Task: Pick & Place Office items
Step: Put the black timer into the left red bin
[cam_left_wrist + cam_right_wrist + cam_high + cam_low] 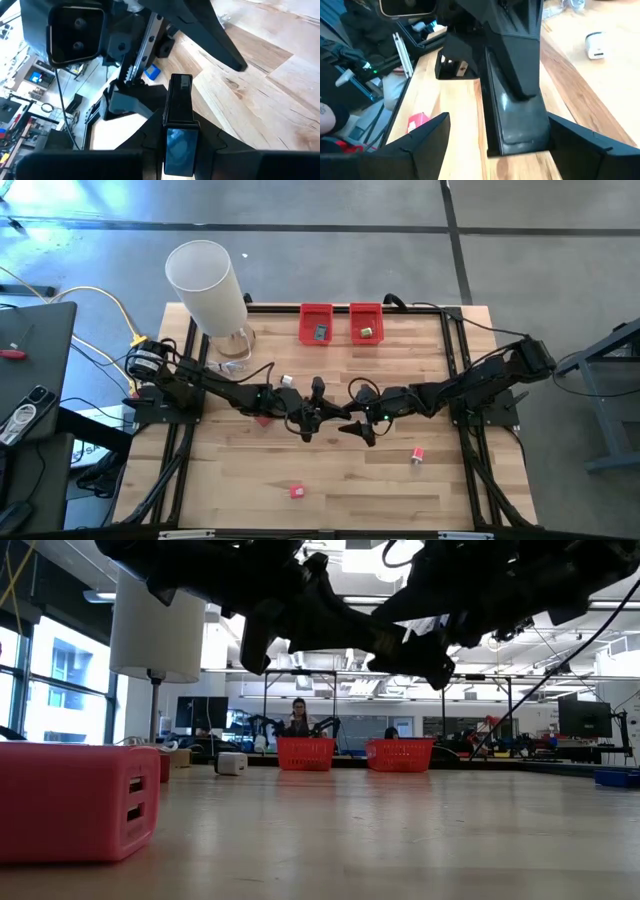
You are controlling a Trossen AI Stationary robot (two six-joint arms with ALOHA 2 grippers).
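The black piece, a flat, stiff, smooth-faced bar that I judge light and apt to slip, hangs over the table's middle, well in front of the left red bin. It is clamped at one end by the left gripper, so its free end is where to take it. The right gripper stands there with fingers spread wide on either side. Only the wrist views show piece and grip up close; only the high view places the loose red piece, farther from that bin.
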